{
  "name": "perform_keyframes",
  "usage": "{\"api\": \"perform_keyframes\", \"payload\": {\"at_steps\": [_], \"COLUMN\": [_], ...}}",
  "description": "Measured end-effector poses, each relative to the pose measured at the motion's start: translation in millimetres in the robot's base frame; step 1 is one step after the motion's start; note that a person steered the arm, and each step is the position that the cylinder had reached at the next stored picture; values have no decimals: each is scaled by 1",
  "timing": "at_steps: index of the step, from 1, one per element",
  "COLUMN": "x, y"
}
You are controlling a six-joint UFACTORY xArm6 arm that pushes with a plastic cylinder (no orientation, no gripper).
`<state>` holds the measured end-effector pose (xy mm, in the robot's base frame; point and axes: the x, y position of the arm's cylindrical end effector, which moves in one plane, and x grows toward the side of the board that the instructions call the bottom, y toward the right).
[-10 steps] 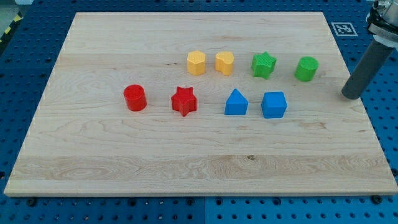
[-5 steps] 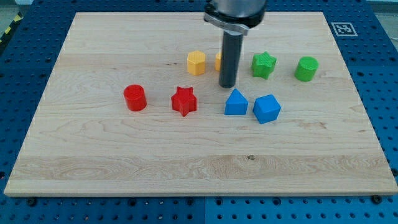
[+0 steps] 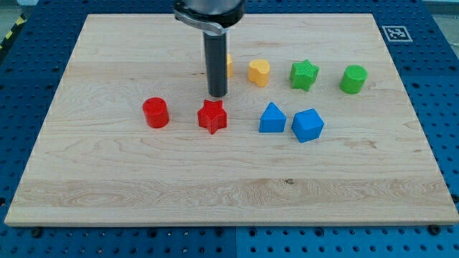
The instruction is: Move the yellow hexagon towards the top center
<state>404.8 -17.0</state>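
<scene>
The yellow hexagon (image 3: 229, 66) sits in the upper middle of the wooden board (image 3: 107, 179), mostly hidden behind my rod; only its right edge shows. My tip (image 3: 217, 94) rests on the board just below the hexagon and just above the red star (image 3: 212, 115). A yellow heart-shaped block (image 3: 259, 72) lies to the right of the hexagon.
A red cylinder (image 3: 155, 112) lies left of the red star. A blue triangular block (image 3: 272, 118) and a blue cube (image 3: 308, 125) lie right of it. A green star (image 3: 303, 74) and a green cylinder (image 3: 353, 79) sit at the upper right.
My rod swept in from the board's right edge to the middle, then left past the yellow heart to below the hexagon. The blue cube was nudged left and turned.
</scene>
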Motion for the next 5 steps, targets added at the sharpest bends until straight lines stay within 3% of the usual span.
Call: {"api": "perform_keyframes", "payload": {"at_steps": [5], "x": [-76], "y": [17]}}
